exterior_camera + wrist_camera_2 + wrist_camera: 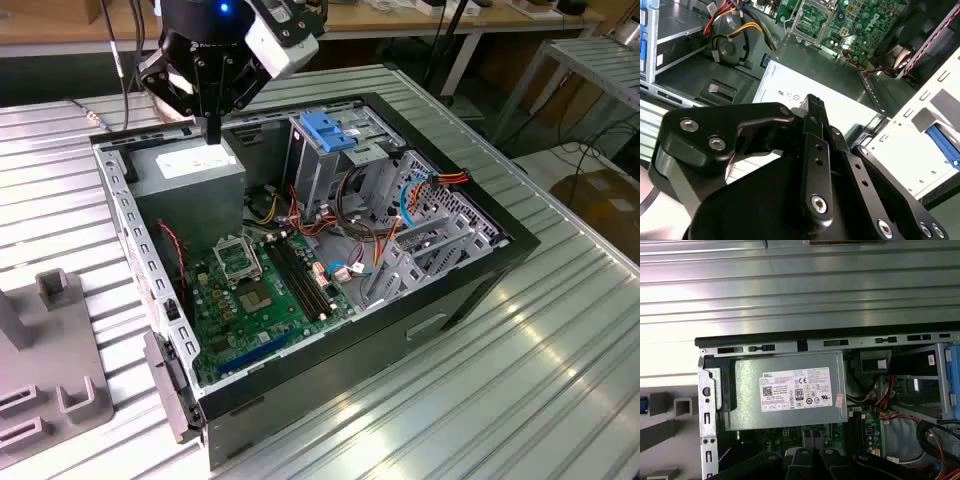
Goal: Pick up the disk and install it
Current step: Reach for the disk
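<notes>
My gripper (212, 132) hangs over the back corner of the open computer case (470, 290), at the exterior view's left. Its black fingers (812, 125) are pressed together, shut on nothing. Their tips hover just above the grey power-supply box (190, 175), whose white label (795, 390) lies right under them. The disk is out of view. The upright metal drive cage with a blue plastic top (325, 135) stands inside the case, toward the exterior view's right of the gripper.
A green motherboard (260, 290) covers the case floor, with red, yellow and blue cables (400, 200) beside the cage. A grey slotted fixture (50, 380) stands on the ribbed metal table (560, 360), at the exterior view's left. A blue sliver (642, 406) shows beside the fixture.
</notes>
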